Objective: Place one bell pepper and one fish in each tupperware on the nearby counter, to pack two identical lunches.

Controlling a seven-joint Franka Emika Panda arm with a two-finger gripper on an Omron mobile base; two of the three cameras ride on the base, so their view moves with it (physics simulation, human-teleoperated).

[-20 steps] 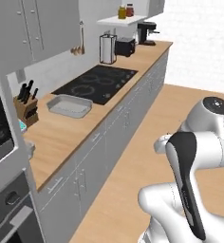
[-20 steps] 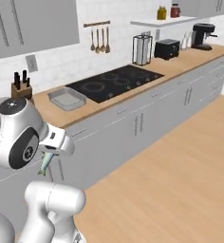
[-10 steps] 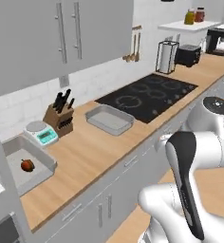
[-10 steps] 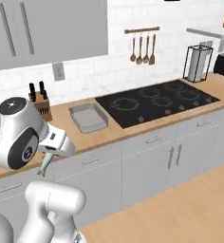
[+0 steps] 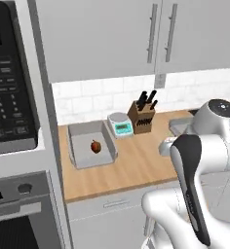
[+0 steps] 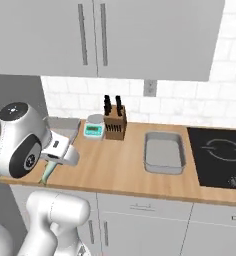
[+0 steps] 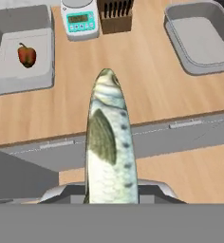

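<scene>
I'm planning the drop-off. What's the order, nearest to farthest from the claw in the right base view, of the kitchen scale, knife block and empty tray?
1. kitchen scale, just behind the claw
2. knife block, beside the scale
3. empty tray, by the stovetop

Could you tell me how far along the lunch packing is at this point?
Done: one bell pepper lies in the left tupperware. In hand: the gripper is shut on a fish, off the counter. Left: the right tupperware holds nothing; neither holds a fish.
</scene>
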